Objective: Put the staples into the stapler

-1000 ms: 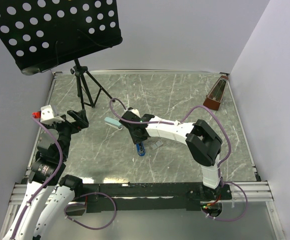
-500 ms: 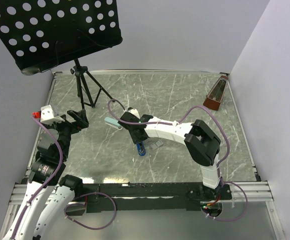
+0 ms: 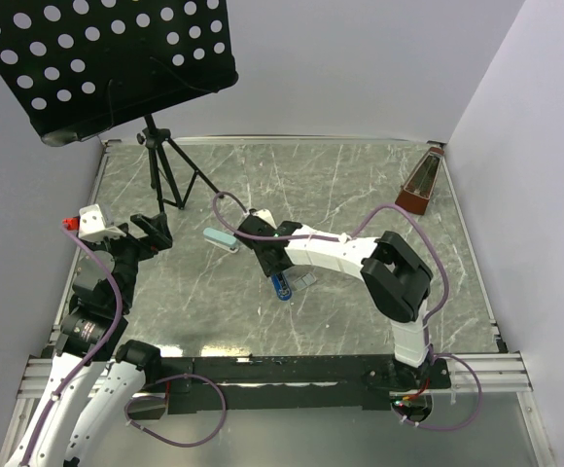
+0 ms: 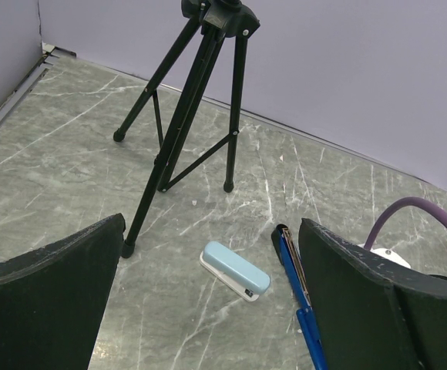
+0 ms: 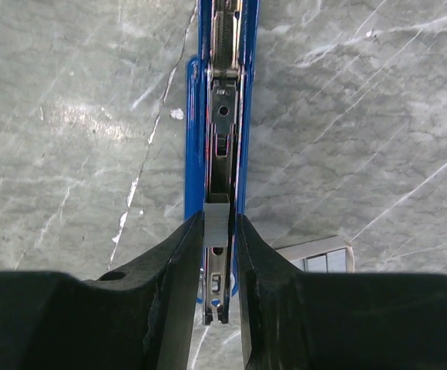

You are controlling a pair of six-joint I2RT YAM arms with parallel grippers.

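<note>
The right gripper (image 5: pixel 216 235) is pinched narrowly on the staples (image 5: pixel 216 216), aligned lengthwise over the open channel of the stapler (image 5: pixel 225 100), which lies mid-surface (image 5: pixel 378 100), so the strip can drop straight in. The left gripper (image 4: pixel 212 230) hangs wide at the left.

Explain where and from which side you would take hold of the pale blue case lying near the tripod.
Grip the pale blue case across its two long sides, near the middle, coming straight down from above. It lies flat on the table, is narrowest that way, and nothing touches either long side.
</note>
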